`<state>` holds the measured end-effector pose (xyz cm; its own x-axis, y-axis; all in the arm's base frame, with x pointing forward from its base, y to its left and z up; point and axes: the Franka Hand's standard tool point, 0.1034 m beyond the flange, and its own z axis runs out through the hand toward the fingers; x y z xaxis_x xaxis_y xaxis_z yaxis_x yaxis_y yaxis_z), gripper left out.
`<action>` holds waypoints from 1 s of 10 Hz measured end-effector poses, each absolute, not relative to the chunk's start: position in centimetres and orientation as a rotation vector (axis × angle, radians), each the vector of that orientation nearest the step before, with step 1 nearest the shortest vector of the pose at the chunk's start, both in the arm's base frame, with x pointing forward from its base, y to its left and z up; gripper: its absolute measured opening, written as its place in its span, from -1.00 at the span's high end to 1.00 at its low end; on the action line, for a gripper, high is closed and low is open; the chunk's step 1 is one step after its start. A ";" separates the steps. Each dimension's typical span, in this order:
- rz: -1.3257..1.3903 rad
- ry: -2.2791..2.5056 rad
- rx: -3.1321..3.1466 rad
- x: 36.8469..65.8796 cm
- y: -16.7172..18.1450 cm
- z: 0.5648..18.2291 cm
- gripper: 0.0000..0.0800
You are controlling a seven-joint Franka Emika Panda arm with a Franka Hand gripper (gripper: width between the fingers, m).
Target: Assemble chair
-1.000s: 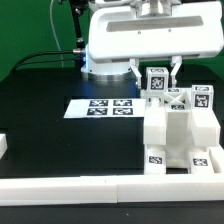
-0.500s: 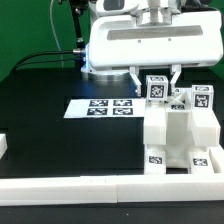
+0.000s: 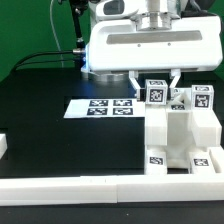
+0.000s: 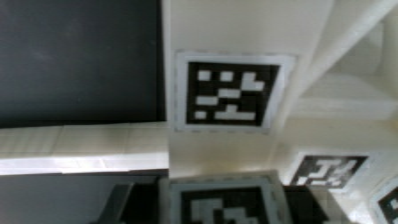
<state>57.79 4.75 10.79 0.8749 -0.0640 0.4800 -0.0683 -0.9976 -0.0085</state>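
Two views: an exterior view and a wrist view, both soft in detail.
Hidden: the arm's white housing (image 3: 150, 45) fills the upper exterior view and covers most of the gripper (image 3: 155, 78); only two light fingers (image 3: 136, 77) show beneath it.
Cut off: the arm runs out of the exterior view's top edge, so its full outline cannot be seen.
Hard to make out: whether the fingers touch the tagged post (image 3: 156, 92); they stand on either side of it, but contact is not clear.
Tool state: the fingers are spread apart with the post between them; a pinch cannot be confirmed.
Wrist view: blurred, filled by a white upright piece (image 4: 231, 110) with one large tag (image 4: 233, 92); a second tag (image 4: 326, 170) is partly cropped.
Chair, look: chunky matte white blocks with black-and-white tags on top and front faces.
Chair, place: on the black table (image 3: 60, 140), toward the exterior view's right, just beside the white front rail (image 3: 100, 188).
Marker board: flat on the table (image 3: 100, 106), on the exterior view's left of the chair.
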 end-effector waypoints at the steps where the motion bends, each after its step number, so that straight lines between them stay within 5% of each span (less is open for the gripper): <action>1: 0.776 -0.107 3.033 57.8 4.8 10.8 0.30; 3: 0.776 -0.106 3.033 57.8 4.7 10.8 0.23; 4: 0.776 -0.105 3.033 57.8 4.7 10.8 -0.25; 5: 0.763 -0.105 3.037 57.7 4.8 10.7 -0.25; 6: 0.706 -0.103 3.054 57.6 4.7 10.7 -0.55; 10: 0.294 -0.131 3.155 58.6 4.2 12.5 -0.62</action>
<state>58.56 4.24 12.54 0.9794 -0.0851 0.1830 -0.0795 -0.9961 -0.0377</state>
